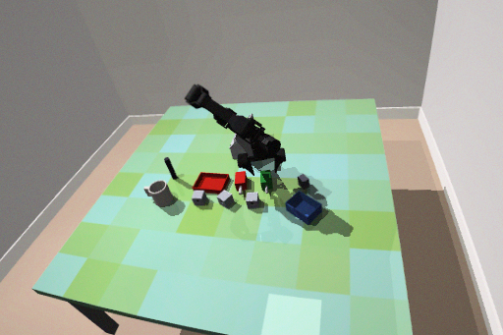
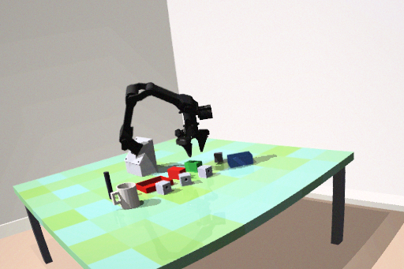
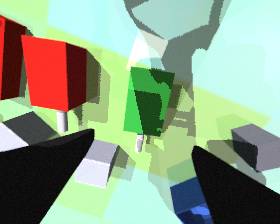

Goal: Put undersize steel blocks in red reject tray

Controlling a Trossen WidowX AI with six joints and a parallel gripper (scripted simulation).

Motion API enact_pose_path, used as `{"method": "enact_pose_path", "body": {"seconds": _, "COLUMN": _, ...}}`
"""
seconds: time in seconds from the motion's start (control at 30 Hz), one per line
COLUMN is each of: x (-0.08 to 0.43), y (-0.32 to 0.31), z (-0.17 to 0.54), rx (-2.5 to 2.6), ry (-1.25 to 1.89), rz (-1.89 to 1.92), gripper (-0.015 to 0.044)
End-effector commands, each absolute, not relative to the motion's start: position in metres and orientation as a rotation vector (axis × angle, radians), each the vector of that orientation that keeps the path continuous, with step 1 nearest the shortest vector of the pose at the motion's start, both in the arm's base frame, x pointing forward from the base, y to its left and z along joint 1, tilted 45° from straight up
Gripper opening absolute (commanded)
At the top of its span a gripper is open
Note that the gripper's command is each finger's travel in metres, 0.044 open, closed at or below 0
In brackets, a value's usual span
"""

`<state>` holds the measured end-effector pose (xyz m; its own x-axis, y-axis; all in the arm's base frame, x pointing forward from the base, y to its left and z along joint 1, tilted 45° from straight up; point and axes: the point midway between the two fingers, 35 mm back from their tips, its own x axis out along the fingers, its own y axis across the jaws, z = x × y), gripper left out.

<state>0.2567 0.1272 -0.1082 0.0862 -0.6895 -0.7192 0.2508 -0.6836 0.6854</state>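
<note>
Green gauge (image 1: 265, 179) (image 2: 193, 166) (image 3: 148, 102): dial centre, top view
Red gauge (image 1: 240, 180) (image 2: 176, 173) (image 3: 51, 72): nine o'clock, narrow gap
Nearest steel block (image 1: 251, 199) (image 2: 204, 171) (image 3: 97, 163): seven, close
Dark block (image 1: 304, 182) (image 2: 218, 158) (image 3: 261, 147): three, wider gap
Blue tray (image 1: 304, 207) (image 2: 240, 159) (image 3: 185, 196): four, walled
</note>
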Motion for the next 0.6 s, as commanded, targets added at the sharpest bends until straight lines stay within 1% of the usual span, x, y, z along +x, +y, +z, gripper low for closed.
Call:
{"method": "enact_pose_path", "body": {"seconds": 0.0, "x": 0.259, "y": 0.124, "z": -0.107, "rx": 1.710, "ry": -0.509, "rz": -1.692, "gripper": 0.0387}}
{"method": "enact_pose_path", "body": {"seconds": 0.07, "x": 0.268, "y": 0.120, "z": -0.099, "rx": 1.863, "ry": -0.708, "rz": -1.693, "gripper": 0.0335}}
{"method": "enact_pose_path", "body": {"seconds": 0.1, "x": 0.273, "y": 0.118, "z": -0.095, "rx": 1.944, "ry": -0.821, "rz": -1.686, "gripper": 0.0325}}
{"method": "enact_pose_path", "body": {"seconds": 0.3, "x": 0.300, "y": 0.100, "z": -0.068, "rx": 2.372, "ry": -1.568, "rz": -1.529, "gripper": 0.0325}}
{"method": "enact_pose_path", "body": {"seconds": 0.47, "x": 0.320, "y": 0.081, "z": -0.044, "rx": 2.612, "ry": -2.276, "rz": -1.189, "gripper": 0.0325}}
{"method": "enact_pose_path", "body": {"seconds": 0.57, "x": 0.327, "y": 0.073, "z": -0.035, "rx": 2.656, "ry": -2.529, "rz": -1.015, "gripper": 0.0325}}
